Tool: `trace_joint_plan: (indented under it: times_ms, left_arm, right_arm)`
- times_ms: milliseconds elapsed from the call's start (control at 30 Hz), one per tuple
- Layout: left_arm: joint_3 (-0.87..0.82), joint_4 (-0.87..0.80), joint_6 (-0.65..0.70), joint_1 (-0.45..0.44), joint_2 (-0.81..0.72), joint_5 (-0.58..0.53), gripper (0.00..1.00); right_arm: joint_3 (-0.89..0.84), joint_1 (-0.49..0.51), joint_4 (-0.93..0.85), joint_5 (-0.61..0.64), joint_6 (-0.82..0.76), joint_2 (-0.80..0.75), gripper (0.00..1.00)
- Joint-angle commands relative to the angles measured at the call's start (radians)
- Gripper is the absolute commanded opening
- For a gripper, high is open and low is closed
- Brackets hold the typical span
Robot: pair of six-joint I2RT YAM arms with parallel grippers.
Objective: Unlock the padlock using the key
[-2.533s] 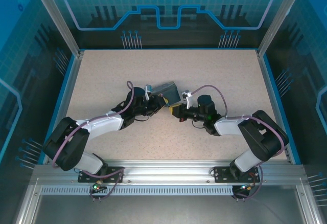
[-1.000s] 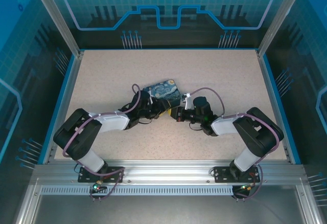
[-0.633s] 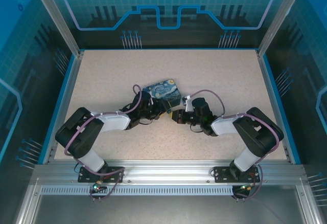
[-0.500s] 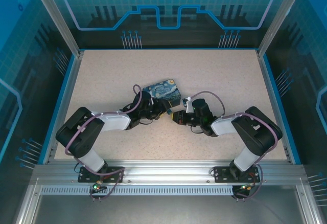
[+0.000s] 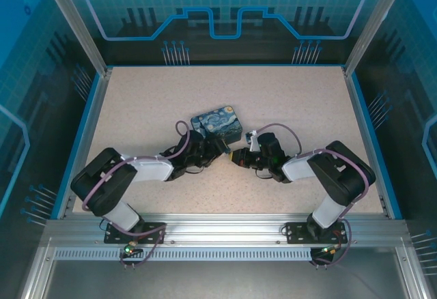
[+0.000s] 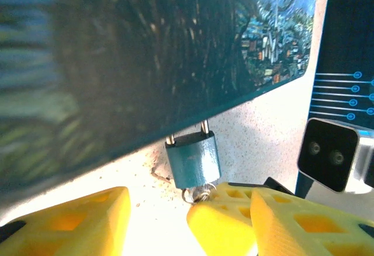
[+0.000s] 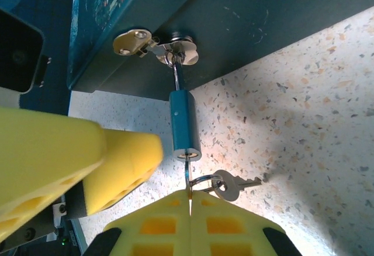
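At the hasp (image 7: pixel 155 44) of the tin (image 7: pixel 263 22) the padlock (image 7: pixel 185 124) hangs, long axis pointing at your right gripper (image 7: pixel 190 206), clamped on the key (image 7: pixel 187 179) in its keyhole, while your left gripper (image 5: pixel 220 147) holds its fingers (image 6: pixel 64 224) apart beside it.

The speckled beige tabletop (image 5: pixel 136 94), edged in blue, carries a dark-blue painted tin (image 5: pixel 217 124) lying flat near its middle.

Overhead view looks down from behind; wrist views, seemingly opposed, closely share the padlock (image 6: pixel 193 161).
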Motion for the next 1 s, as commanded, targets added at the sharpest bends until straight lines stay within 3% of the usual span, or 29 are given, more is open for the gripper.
trace_joint_plan:
  times_ms: [0,500,833,967]
  left_arm:
    - [-0.022,-0.032,-0.014,-0.009,-0.056,-0.069,0.58]
    - [-0.012,0.044,-0.039,-0.021,0.011,-0.071,0.58]
    - [0.011,-0.071,0.046,-0.022,-0.083,-0.108,0.57]
    - [0.035,-0.17,0.118,-0.019,-0.163,-0.141,0.59]
  right_arm:
    - [-0.014,-0.01,0.046,-0.03,0.044,0.031,0.0]
    - [-0.015,-0.004,0.064,-0.036,0.097,0.068,0.0]
    - [0.012,-0.001,-0.017,-0.023,0.065,0.072,0.0]
    - [0.022,-0.001,-0.056,-0.031,0.049,0.068,0.08]
